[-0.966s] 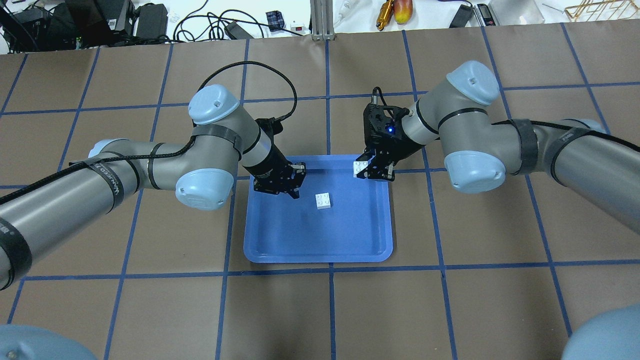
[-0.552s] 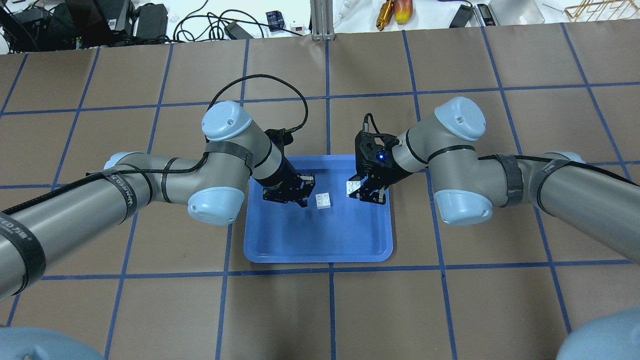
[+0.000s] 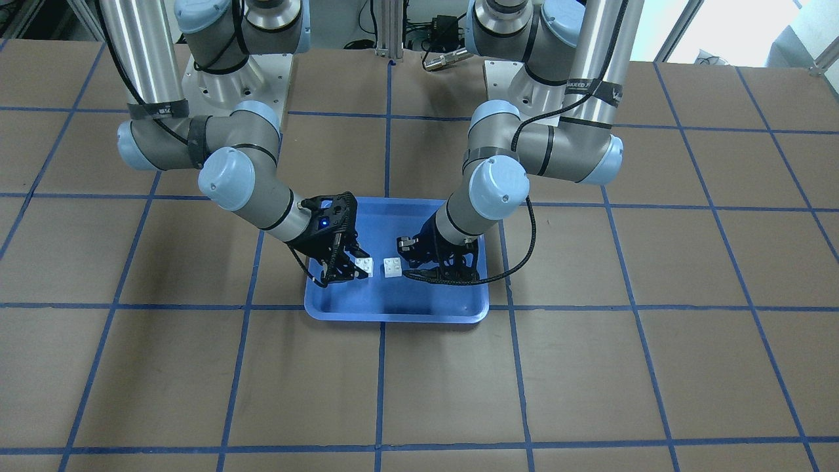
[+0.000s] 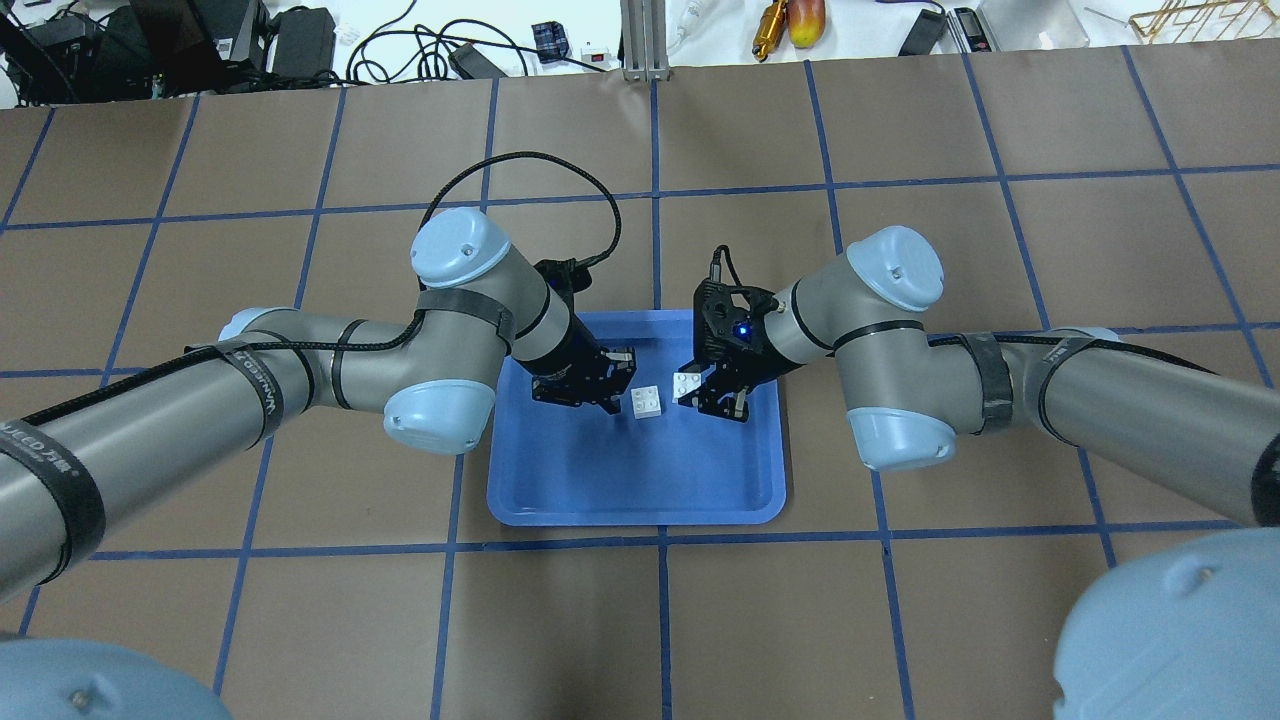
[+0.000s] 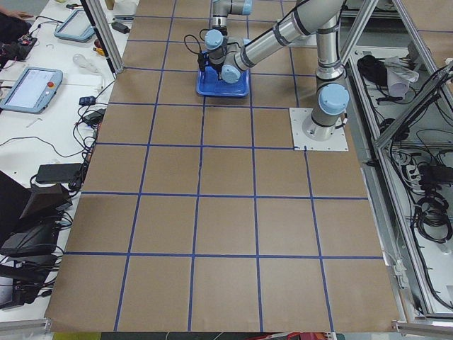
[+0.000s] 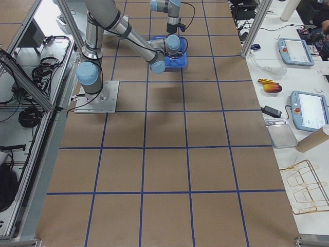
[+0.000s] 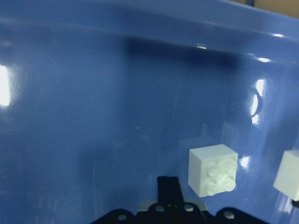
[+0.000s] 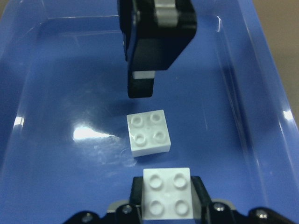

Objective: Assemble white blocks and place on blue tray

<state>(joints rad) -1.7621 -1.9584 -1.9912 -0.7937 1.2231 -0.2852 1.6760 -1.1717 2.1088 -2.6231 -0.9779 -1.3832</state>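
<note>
- The blue tray [image 4: 640,490] lies midway between the desk's left and right edges.
- One white block [image 4: 647,400] sits studs-up on its floor.
- The right gripper [image 8: 167,187] pinches the second white block [image 4: 687,384] just beside it, apart.
- The left gripper [image 8: 141,86], fingers pressed together and empty, hangs near the lying block.

A table [image 4: 980,620] covered in brown paper fills most views, crossed by a grid of blue tape lines [image 4: 664,620]. Along the top edge of the overhead view lie black cables [image 4: 400,40], dark power bricks [image 4: 300,35], an aluminium post [image 4: 645,40] and, at far right, a gold wire rack [image 4: 1200,15]. At the right edge of the right-side view sit a screened pendant [image 6: 308,110] and a cardboard tube [image 6: 313,140].
</note>
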